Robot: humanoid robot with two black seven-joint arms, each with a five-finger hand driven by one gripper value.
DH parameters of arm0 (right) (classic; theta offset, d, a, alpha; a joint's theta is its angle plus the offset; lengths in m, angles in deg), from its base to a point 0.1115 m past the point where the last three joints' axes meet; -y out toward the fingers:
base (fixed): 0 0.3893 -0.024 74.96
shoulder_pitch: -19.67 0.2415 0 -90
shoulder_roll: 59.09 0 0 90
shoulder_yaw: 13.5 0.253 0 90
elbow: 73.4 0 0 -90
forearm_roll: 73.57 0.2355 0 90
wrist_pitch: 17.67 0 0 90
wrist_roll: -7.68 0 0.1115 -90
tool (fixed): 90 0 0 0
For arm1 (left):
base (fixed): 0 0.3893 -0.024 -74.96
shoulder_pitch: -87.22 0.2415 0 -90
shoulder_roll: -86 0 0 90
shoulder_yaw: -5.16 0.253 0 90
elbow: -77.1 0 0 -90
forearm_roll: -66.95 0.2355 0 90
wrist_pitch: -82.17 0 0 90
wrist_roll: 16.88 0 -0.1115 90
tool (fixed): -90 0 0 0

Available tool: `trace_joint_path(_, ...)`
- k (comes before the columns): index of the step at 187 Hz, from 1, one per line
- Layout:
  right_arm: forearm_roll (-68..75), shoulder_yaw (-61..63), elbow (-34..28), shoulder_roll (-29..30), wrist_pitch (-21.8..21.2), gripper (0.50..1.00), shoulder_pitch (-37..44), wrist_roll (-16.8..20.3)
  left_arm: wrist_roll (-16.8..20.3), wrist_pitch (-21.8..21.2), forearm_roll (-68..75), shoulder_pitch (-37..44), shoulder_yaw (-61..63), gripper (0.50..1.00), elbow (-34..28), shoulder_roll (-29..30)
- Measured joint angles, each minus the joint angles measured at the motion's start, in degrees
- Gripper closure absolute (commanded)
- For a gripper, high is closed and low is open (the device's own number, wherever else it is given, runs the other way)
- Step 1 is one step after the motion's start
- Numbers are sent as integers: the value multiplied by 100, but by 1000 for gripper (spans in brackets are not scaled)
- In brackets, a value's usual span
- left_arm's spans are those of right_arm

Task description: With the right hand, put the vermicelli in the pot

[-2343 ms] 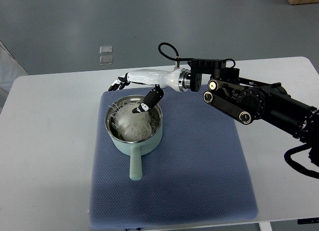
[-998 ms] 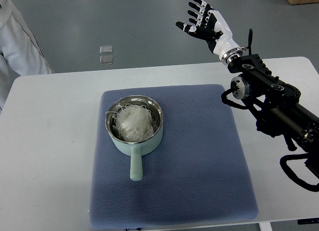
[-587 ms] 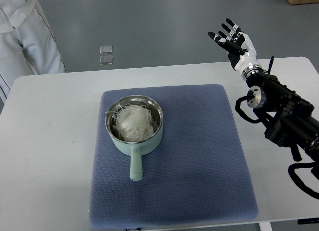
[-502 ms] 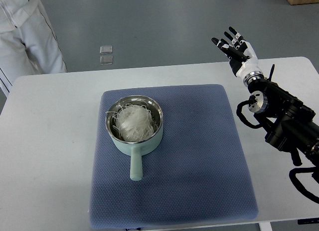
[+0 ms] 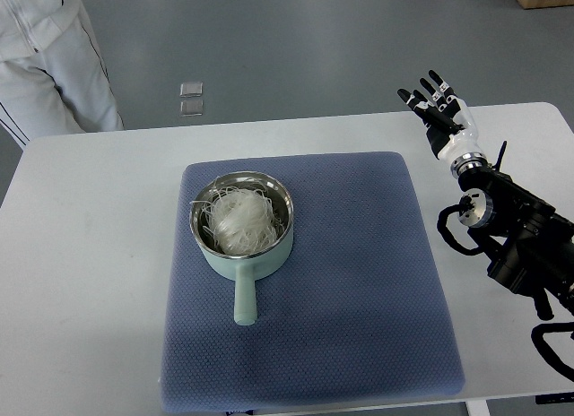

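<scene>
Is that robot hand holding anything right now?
Nothing. The right hand is open and empty above the table's far edge; the vermicelli sits in the pot.

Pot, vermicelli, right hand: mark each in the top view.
pot (image 5: 243,301): top view, on its handle.
vermicelli (image 5: 235,219): top view, middle of the bundle.
right hand (image 5: 441,114): top view, palm, fingers spread.

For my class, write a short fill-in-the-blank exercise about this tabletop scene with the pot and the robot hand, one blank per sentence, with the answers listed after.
1. The vermicelli lies inside the ____.
2. The pot stands on a blue ____ spread over the white table.
3. The pot's handle points toward the ____ edge of the picture.
4. The right hand, fingers spread, holds ____.

Missing words: pot; mat; bottom; nothing
</scene>
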Motion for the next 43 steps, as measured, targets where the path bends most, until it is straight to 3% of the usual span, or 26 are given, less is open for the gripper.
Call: trace_joint_path(43, 6, 14, 0, -4, 45, 572, -88, -32, 0, 3, 0, 1, -6, 500, 0, 0)
